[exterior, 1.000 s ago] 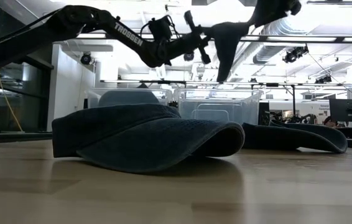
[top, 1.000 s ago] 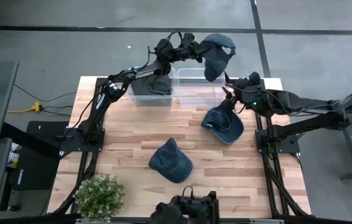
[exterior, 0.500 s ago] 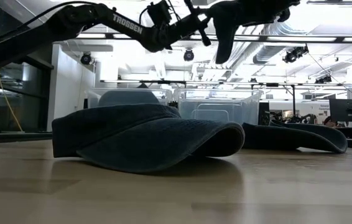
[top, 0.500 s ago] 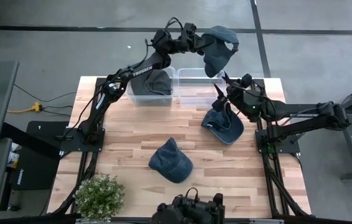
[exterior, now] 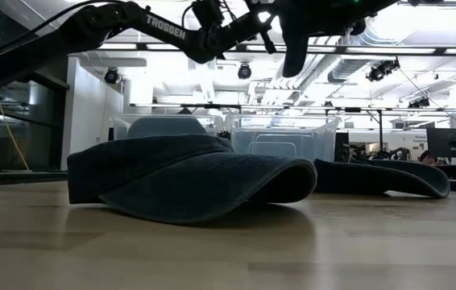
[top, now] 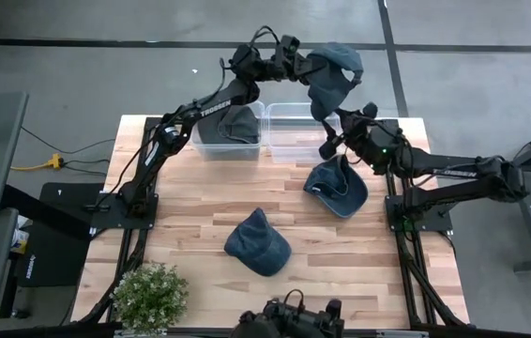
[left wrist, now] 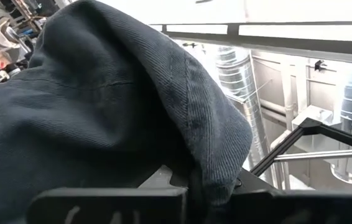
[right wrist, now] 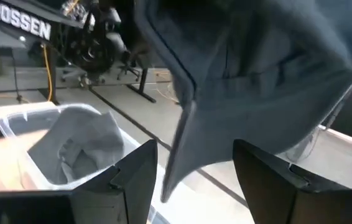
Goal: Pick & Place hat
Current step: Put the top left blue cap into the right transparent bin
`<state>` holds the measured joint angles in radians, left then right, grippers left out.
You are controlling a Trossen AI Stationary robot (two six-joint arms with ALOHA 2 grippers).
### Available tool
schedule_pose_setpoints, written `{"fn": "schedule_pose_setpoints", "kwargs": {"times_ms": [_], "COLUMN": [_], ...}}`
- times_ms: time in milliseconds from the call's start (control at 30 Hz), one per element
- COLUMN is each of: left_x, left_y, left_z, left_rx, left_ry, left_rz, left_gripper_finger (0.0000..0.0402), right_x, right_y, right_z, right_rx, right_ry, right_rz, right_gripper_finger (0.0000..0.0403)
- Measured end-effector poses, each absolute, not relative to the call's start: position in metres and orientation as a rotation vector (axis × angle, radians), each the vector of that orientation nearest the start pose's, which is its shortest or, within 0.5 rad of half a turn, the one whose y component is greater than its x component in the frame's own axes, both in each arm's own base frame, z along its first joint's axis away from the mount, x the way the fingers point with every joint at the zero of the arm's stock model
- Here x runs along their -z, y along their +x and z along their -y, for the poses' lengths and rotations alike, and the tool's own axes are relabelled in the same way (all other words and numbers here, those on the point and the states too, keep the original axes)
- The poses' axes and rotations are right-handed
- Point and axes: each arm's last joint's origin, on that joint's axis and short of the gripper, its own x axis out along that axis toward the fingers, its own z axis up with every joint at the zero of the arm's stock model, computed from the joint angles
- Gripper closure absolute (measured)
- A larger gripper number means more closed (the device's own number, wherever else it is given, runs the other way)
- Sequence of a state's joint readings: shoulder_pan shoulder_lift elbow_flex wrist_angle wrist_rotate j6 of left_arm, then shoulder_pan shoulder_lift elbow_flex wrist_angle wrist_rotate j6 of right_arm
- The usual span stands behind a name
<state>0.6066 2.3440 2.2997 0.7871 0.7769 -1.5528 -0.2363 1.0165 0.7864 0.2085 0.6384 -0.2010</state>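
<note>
A dark blue hat (top: 333, 73) hangs in the air above the clear right bin (top: 295, 141), with my left gripper (top: 298, 68) shut on it. In the low view the hat (exterior: 296, 40) droops from the left gripper (exterior: 264, 24) near the picture's top. Its cloth (left wrist: 101, 112) covers the left part of the left wrist view. My right gripper (top: 326, 148) is open and raised just below and on the near side of the hat. In the right wrist view, the hat (right wrist: 257, 74) hangs beyond the gap of the right gripper (right wrist: 194, 180) without touching it. My left gripper holds the hat by its edge (top: 311, 68) on the side toward the table's left, coming in roughly level from that side. Draped cloth hides the fingertips in the left wrist view. The hat is lifted clear, and its lower part (exterior: 292, 60) hangs below the fingers.
Two more blue hats lie on the table, one to the right (top: 336, 188) and one nearer the middle (top: 258, 242). The left bin (top: 200, 141) holds a hat (top: 233, 124). A potted plant (top: 151, 296) stands at the near left corner.
My left gripper has raised the hat a little higher and toward the far edge, and the hat has turned in the hold. My right gripper has moved toward the hanging hat.
</note>
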Motion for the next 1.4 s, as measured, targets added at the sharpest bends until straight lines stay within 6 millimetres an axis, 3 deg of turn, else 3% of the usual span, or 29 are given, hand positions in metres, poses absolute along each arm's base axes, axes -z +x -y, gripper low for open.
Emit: {"fn": "schedule_pose_setpoints", "kwargs": {"times_ms": [300, 433, 533, 667, 733, 933, 1100, 1267, 1400], "left_x": [-0.401, -0.401, -0.401, -0.401, -0.400, -0.399, -0.398, -0.398, -0.399], "left_y": [0.442, 0.442, 0.441, 0.441, 0.442, 0.443, 0.443, 0.443, 0.441], "left_z": [-0.270, -0.270, -0.270, -0.270, -0.270, -0.271, -0.271, -0.271, -0.274], "left_rx": [0.553, 0.557, 0.562, 0.565, 0.558, 0.549, 0.529, 0.513, 0.486], "left_ry": [-1.038, -1.039, -1.049, -1.056, -1.066, -1.073, -0.977, -0.896, -0.870], "left_rz": [0.289, 0.285, 0.275, 0.269, 0.261, 0.254, 0.276, 0.297, 0.326], "left_gripper_finger": [0.0398, 0.0398, 0.0398, 0.0397, 0.0391, 0.0373, 0.0369, 0.0362, 0.0328], "right_x": [-0.316, -0.313, -0.313, -0.314, -0.313, -0.308, -0.308, -0.320, -0.333], "right_y": [0.225, 0.224, 0.223, 0.223, 0.223, 0.222, 0.218, 0.208, 0.198], "right_z": [0.093, 0.100, 0.102, 0.102, 0.102, 0.101, 0.100, 0.096, 0.094], "right_rx": [0.854, 0.902, 0.913, 0.913, 0.900, 0.893, 0.889, 0.907, 0.952], "right_ry": [-0.207, -0.209, -0.201, -0.202, -0.211, -0.187, -0.173, -0.166, -0.184], "right_rz": [-0.150, -0.169, -0.167, -0.165, -0.169, -0.220, -0.246, -0.217, -0.235], "right_gripper_finger": [0.0199, 0.0219, 0.0263, 0.0364, 0.0390, 0.0396, 0.0398, 0.0400, 0.0401]}}
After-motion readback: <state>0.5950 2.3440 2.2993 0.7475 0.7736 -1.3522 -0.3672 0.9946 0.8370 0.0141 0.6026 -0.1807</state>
